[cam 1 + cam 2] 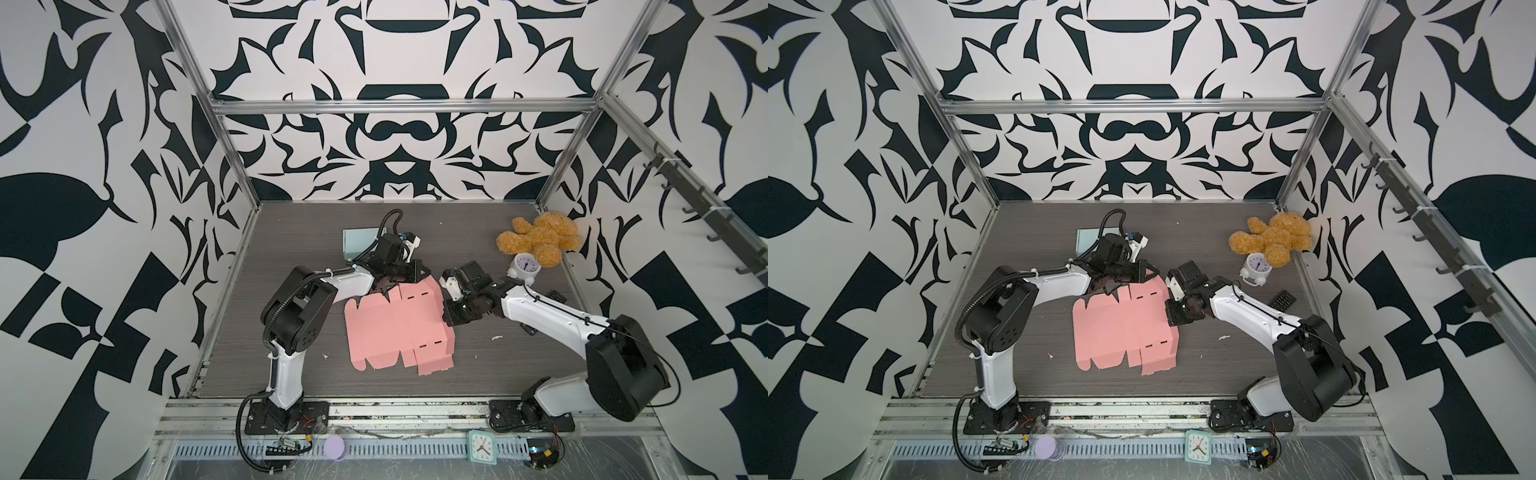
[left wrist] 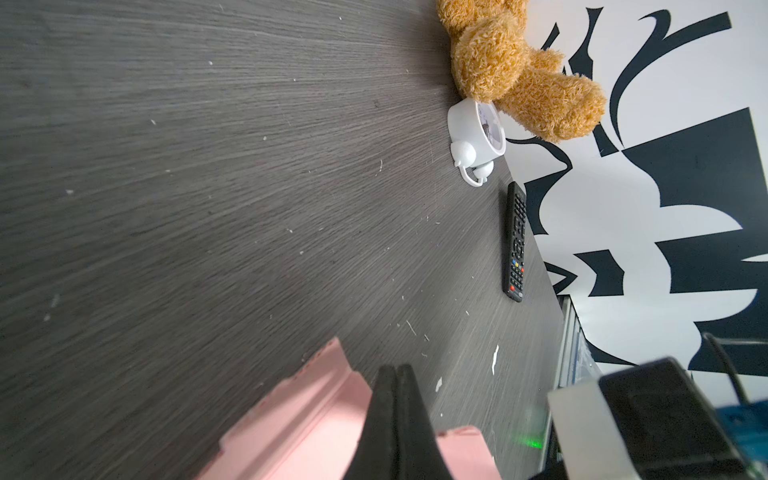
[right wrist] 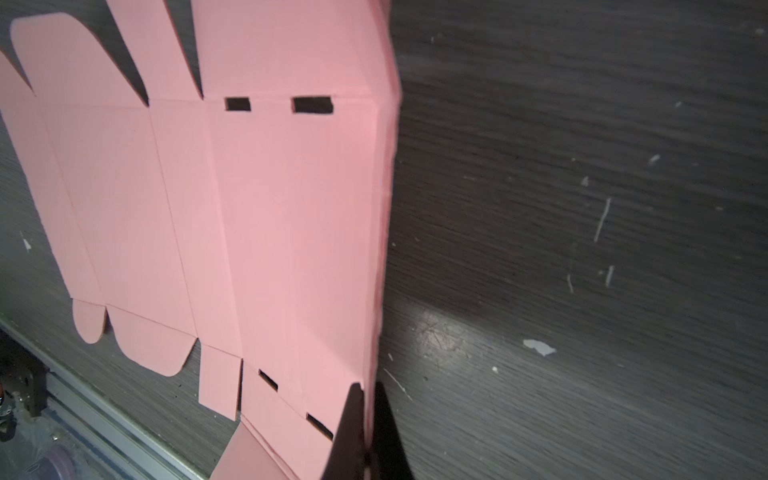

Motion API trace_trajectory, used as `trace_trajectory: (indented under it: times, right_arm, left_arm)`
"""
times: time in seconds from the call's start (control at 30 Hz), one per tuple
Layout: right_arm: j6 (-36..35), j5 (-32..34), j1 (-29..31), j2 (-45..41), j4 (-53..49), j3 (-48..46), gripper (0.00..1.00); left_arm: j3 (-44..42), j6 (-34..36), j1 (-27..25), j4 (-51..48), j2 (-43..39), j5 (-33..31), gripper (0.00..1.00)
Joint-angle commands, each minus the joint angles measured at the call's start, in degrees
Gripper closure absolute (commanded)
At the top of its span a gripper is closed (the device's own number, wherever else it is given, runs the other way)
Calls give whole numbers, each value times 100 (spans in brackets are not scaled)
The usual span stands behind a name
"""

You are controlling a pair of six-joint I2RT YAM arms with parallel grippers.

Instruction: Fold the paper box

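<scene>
Fingers of our left gripper [image 1: 415, 272] sit at the far edge of the pink paper box [image 1: 390, 328], spread on the table [image 1: 291, 249] in both top views; our right gripper [image 1: 449, 318] is at its right edge. From the left wrist we see fingers [image 2: 384, 419] pressed together, hold unclear. From the right wrist, fingers [image 3: 347, 436] pinch its upturned edge.

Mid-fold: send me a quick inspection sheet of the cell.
Surface: dark wood-grain table, scattered white paper scraps.
Job's things: pink box blank, mostly flat, right edge panel raised.
Clutter: teddy bear, white alarm clock, remote control, pale blue card; square clock, lilac disc on front rail.
Grippers: right gripper shut on blank's raised edge; left gripper shut at its far edge, grip unclear.
Cables: black conduit on left arm, thin cable along right arm.
Surroundings: patterned walls, aluminium frame, hook rail.
</scene>
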Motion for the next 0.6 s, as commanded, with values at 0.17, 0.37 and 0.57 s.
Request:
trace_trajectory:
  times: [0.17,0.37,0.57]
  right_arm:
    - [-106,109,-17,-208,52,59,99]
    - [-139,162,-13,-191,37,81,99]
    - [-167,241,-10,-219,-44,117,99]
  left_arm:
    - [-154,113,-177,-180,-263,69,100]
    - [-458,156,-265,-284,-572,-37,100]
    - [-675,174,-301,-332,-752,-62,100]
